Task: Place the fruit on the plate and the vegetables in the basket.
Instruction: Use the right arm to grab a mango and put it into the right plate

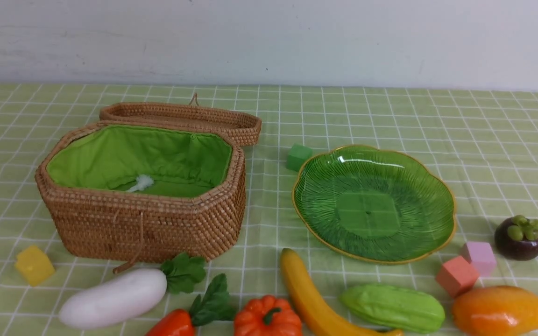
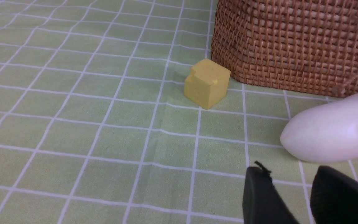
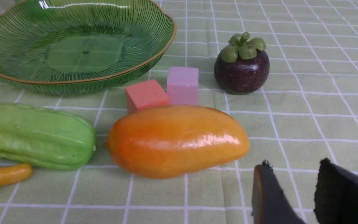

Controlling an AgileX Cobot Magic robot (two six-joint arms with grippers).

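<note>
basket [image 1: 147, 224] left of plate [image 1: 371, 205], radish [image 1: 115, 298] before basket, mangosteen [image 1: 519, 238] right of plate

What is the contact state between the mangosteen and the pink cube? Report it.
Apart. The right wrist view shows a strip of bare tablecloth between the mangosteen and the pink cube.
</note>
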